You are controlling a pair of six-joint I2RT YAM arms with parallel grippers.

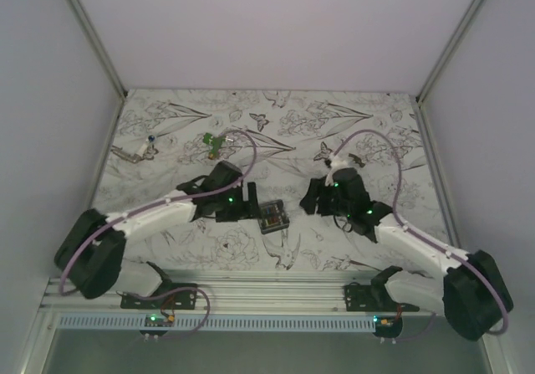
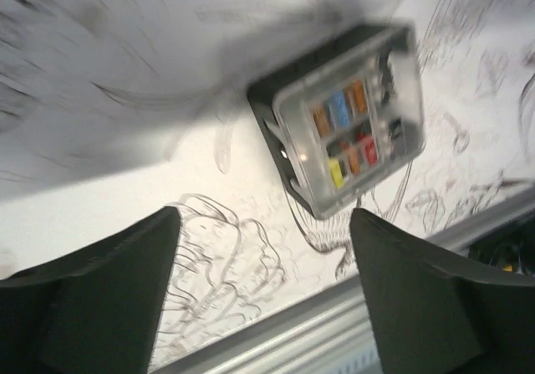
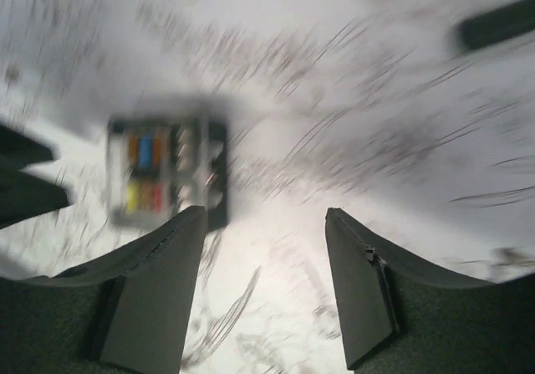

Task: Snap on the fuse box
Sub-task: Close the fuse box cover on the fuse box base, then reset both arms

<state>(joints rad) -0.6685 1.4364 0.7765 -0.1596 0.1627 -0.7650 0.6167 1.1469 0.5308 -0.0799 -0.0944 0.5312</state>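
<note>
Status of the task, judged from the views: the fuse box (image 1: pixel 273 216) lay flat on the tabletop (image 1: pixel 351 123), between the two hands and gripped by neither. In the left wrist view a transparent cover (image 2: pixel 355 119) sat over the coloured fuses and looked squarely aligned with the black base. Whether its latches had fully engaged could not be told, because both wrist views were blurred. If the cover was seated, the snap step was probably complete or close to it. What was left was most likely a check of the fit, or one more press.

Position: in the top view the box lay toward 6 o'clock of the tabletop centre, near the front rail. A small green piece (image 1: pixel 211 142) lay well apart from it, toward 11 o'clock.

Left arm: it reached in low, with the left hand (image 1: pixel 249 200) just beside the box at its 9 o'clock. The fingers (image 2: pixel 109 299) were spread wide with nothing between them. The box showed beyond the fingertips, toward 1 o'clock in that view.

Right arm: it was bent at the elbow, with the right hand (image 1: pixel 315 197) near the box at about 2 o'clock. Its fingers (image 3: pixel 159 290) were parted and held nothing. The box showed off toward 10 o'clock in that view, outside the gap.
</note>
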